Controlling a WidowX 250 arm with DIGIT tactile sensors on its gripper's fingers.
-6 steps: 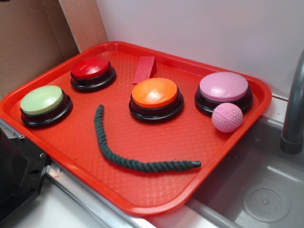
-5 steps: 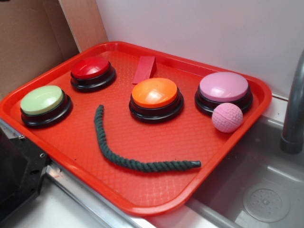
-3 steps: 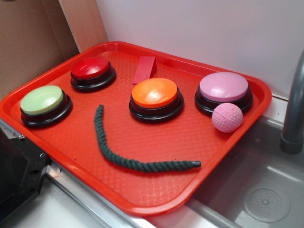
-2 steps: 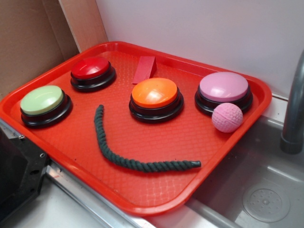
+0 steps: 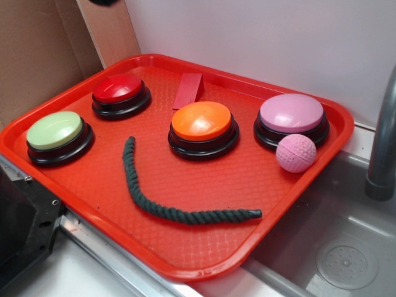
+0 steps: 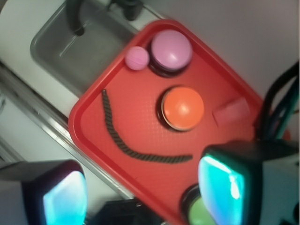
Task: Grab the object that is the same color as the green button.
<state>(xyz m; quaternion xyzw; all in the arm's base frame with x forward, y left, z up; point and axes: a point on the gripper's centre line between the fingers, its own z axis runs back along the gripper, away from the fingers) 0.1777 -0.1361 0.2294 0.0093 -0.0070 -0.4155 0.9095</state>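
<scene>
Hovering high above the tray (image 6: 82, 123), the gripper (image 6: 143, 197) is spread wide and empty, the rope piece (image 6: 136, 149) lying far below between its fingers (image 6: 220, 180), near the tray's front edge.

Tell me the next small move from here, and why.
Probably descend toward the middle of the dark green rope, centring it between the fingers. The gripper is open and high above the red tray, touching nothing, and the rope lies free, apart from the green button and orange button.
</scene>
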